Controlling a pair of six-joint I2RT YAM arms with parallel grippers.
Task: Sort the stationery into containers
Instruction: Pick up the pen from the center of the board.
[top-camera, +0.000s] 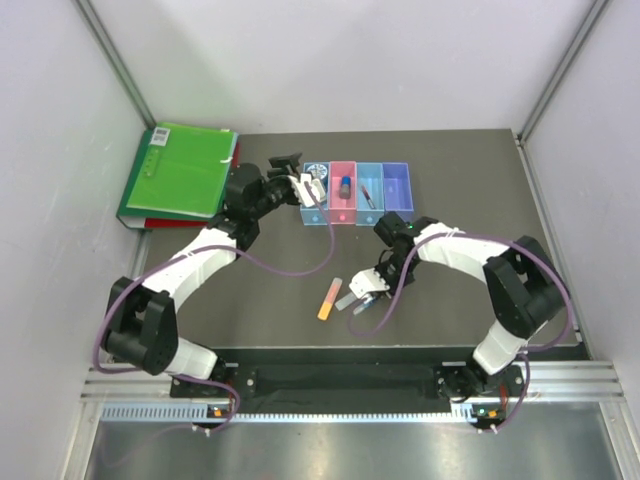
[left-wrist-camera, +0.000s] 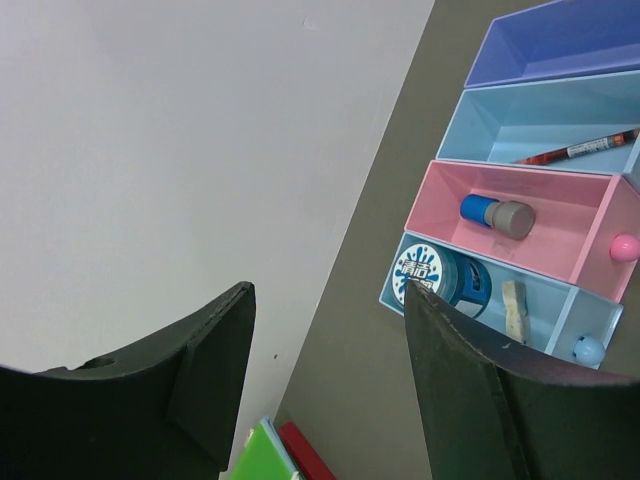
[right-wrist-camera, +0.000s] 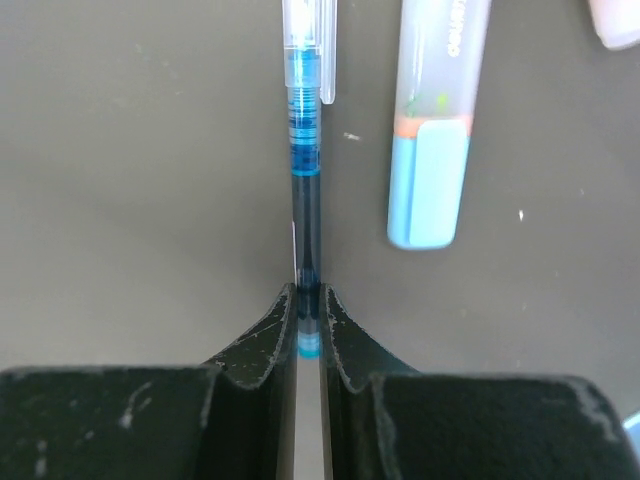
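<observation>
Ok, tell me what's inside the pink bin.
Only a small blue-capped grey piece lies in the pink bin. The floor elsewhere shows bare; only the spot under the piece is hidden.

A dark, matte counter (top-camera: 250, 300) stands enclosed by plain white walls: a back wall (top-camera: 340, 60), a left wall (top-camera: 50, 200) and a right wall (top-camera: 595, 200). Slim aluminium struts (top-camera: 112, 55) rise at the rear corners. A slotted silver rail (top-camera: 330, 412) edges the near side, above a brushed metal sheet (top-camera: 340, 450). The light is soft and even.
</observation>
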